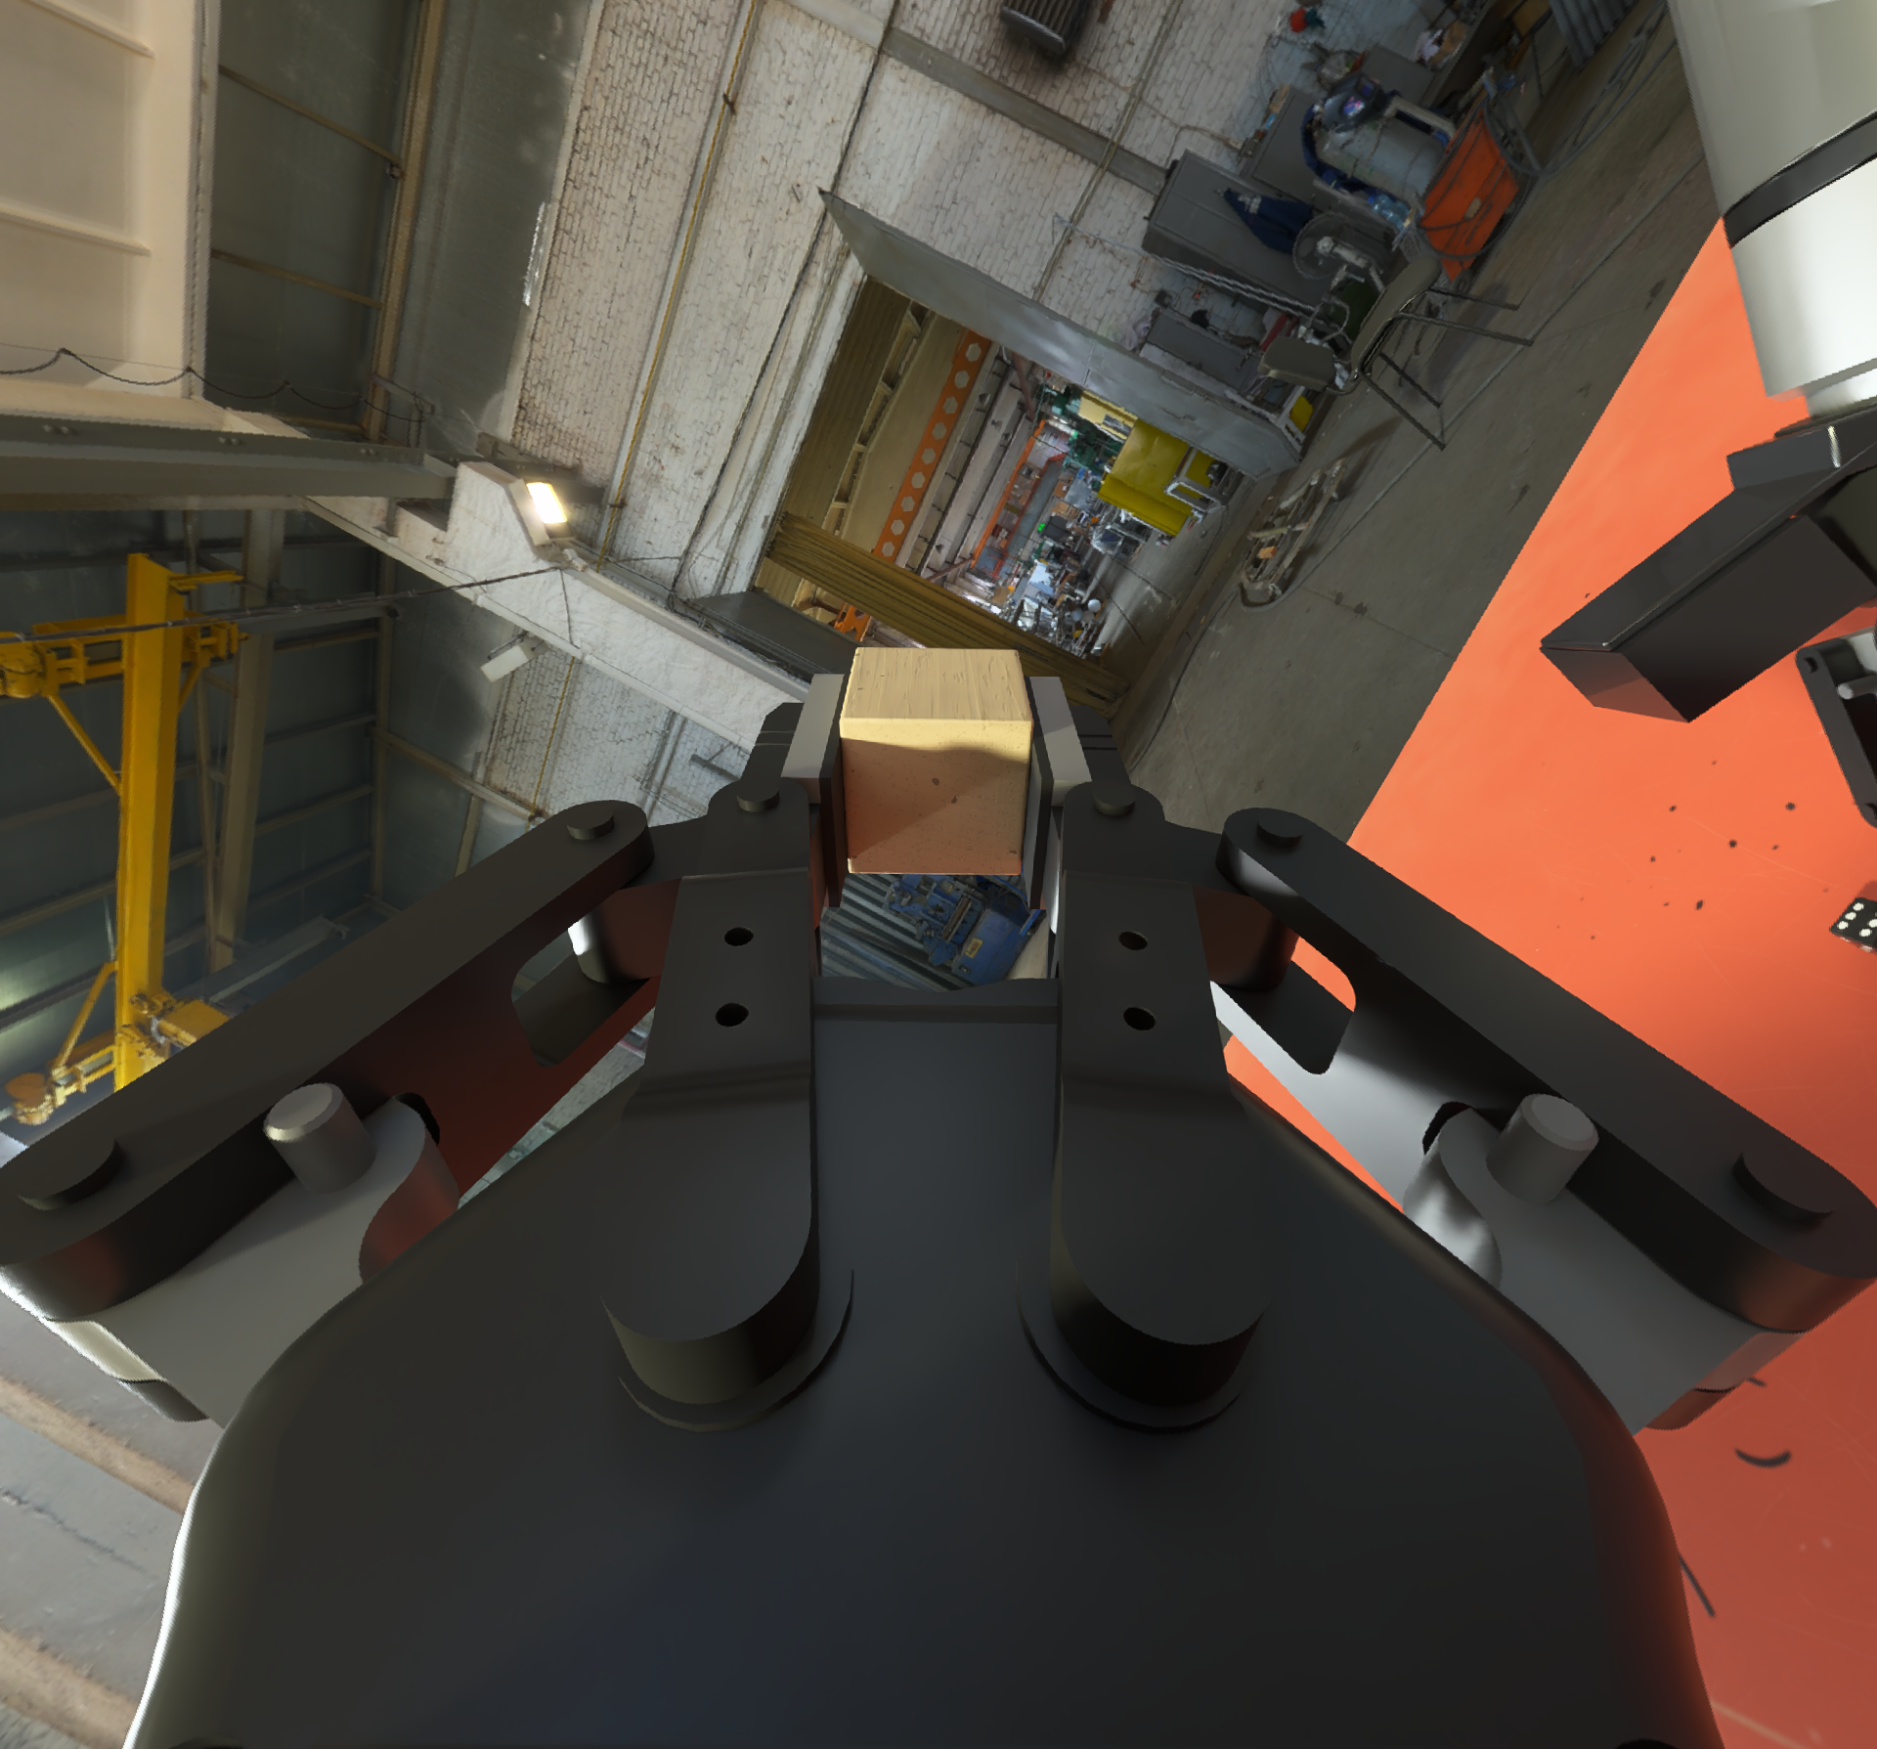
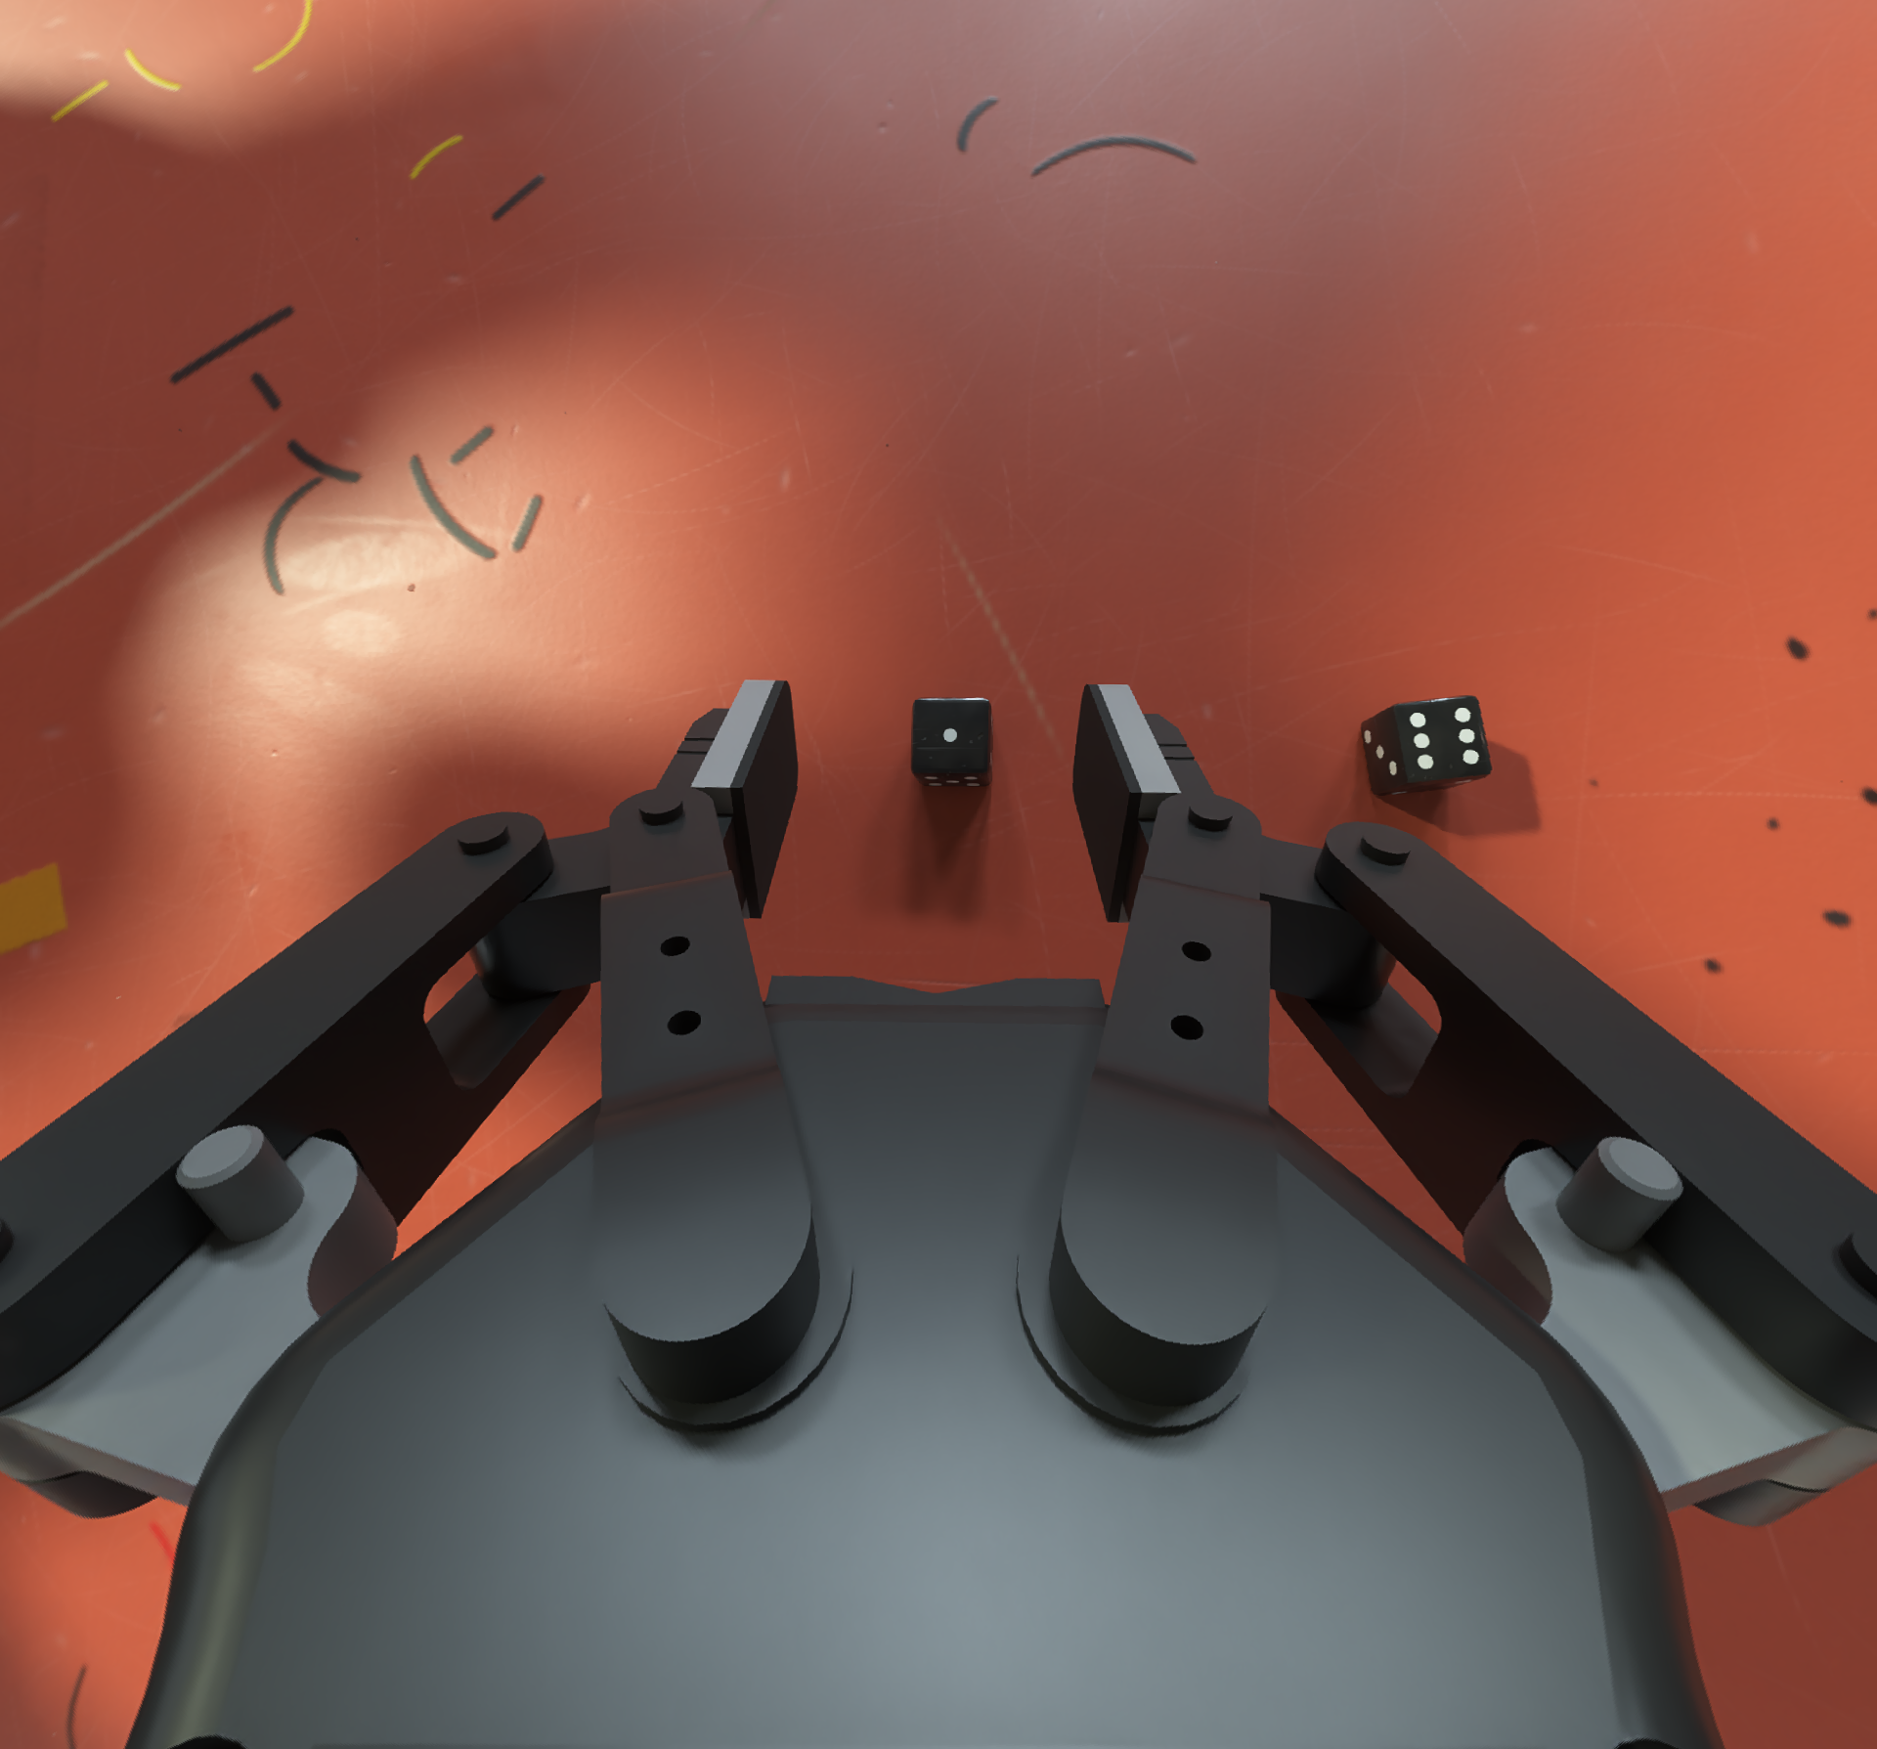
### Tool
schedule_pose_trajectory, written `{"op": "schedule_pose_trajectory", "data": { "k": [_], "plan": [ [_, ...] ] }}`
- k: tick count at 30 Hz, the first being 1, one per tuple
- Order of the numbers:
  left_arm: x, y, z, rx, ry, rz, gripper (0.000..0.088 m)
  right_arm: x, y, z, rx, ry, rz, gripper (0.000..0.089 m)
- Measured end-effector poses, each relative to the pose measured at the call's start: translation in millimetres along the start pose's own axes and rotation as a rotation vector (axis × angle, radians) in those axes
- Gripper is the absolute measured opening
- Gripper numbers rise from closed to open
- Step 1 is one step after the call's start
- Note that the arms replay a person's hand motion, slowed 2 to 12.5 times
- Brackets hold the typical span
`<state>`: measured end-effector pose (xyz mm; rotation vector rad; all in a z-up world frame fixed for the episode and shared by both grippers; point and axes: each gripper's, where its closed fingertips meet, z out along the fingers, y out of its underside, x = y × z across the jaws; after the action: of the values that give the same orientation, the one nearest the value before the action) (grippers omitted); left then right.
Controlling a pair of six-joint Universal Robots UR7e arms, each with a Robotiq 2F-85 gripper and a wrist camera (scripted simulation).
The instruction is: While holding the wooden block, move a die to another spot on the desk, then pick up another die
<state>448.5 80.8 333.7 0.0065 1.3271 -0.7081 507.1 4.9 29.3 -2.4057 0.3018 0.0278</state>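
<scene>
Left gripper (image 1: 934, 766) clamped on wooden block (image 1: 932, 761) off the desk (image 2: 1320, 380); right gripper (image 2: 936, 786) spread wide over one die (image 2: 951, 738), second die (image 2: 1427, 743) at 3 o'clock.

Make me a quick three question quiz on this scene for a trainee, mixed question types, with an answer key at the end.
1. True or false: the left gripper is shut on the wooden block.
2. How many dice lie on the orange desk in the right wrist view?
3. The die between the right gripper fingers shows which top face? A one pip, B six pips, C three pips.

Key: 1 true. 2 two: one-pip die, six-pip die. 3 A.
</scene>
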Motion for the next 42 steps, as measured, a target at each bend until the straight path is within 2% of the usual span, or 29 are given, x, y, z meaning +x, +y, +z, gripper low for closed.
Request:
{"op": "schedule_pose_trajectory", "data": {
  "k": [30,42],
  "plan": [
    [1,0,1,-0.008,0.001,0.013,0.0277,3,13.1,15,-0.079,0.024,0.023,0.0505],
    [2,0,2,-0.014,0.004,0.018,0.0277,1,10.6,19,-0.062,0.03,0.025,0.0505]
  ]
}}
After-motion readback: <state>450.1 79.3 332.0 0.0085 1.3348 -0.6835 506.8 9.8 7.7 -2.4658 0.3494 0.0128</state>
